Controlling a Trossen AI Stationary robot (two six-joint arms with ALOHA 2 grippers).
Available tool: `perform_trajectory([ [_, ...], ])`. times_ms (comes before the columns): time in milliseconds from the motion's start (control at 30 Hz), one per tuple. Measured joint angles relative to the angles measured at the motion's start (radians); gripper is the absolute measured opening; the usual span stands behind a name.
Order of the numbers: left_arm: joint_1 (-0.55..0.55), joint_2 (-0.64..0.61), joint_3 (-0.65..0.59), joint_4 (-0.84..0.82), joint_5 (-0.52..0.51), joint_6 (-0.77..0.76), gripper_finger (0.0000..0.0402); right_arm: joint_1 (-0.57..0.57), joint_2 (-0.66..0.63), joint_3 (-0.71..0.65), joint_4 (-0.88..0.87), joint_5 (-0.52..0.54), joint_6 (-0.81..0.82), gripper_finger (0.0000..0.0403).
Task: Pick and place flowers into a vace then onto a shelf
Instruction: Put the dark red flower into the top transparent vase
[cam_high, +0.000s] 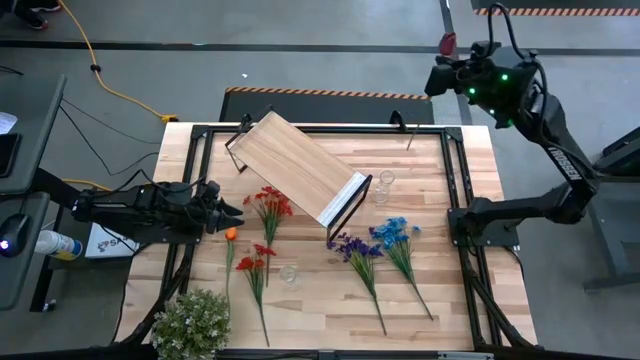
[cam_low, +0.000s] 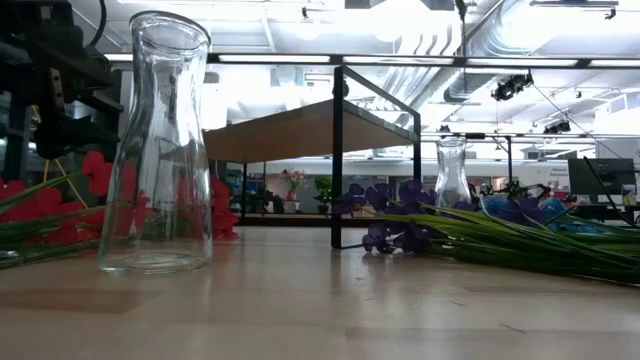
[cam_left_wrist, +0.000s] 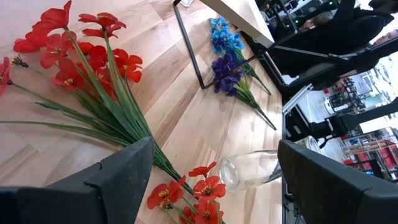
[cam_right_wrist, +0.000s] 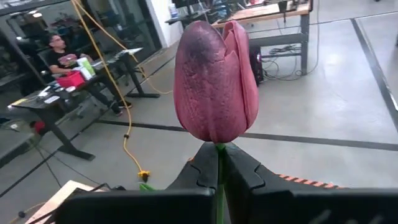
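Barely begun: the right gripper (cam_right_wrist: 219, 163), raised off beyond the slatted wooden desk (cam_high: 320, 300), pinches a dark red tulip (cam_right_wrist: 214, 81); the left gripper (cam_high: 228, 212) hovers, jaws spread, beside red sprigs (cam_high: 268, 205); both clear glass vases (cam_high: 290, 274) empty, light-wood shelf (cam_high: 295, 165) bare

Wood, glass & matt plastic
Tabletop (cam_high: 320, 300): slatted light wood, smooth. Shelf (cam_high: 297, 164): pale wood board, thin black metal frame. Vases (cam_low: 157, 150): clear glossy glass. Dark red tulip (cam_right_wrist: 215, 81): matt, cloth-like petals w/ fine veining.
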Motion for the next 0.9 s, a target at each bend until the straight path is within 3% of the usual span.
perform_trajectory([
  [567,0.000,0.000,0.000,-0.001,0.000,0.000,0.0376,0.017,-0.072,-0.001,0.058,-0.360,-0.140,0.0000],
  [900,0.000,0.000,0.000,-0.001,0.000,0.000,0.0376,0.033,-0.166,-0.001,0.058,-0.581,-0.126,0.0000],
])
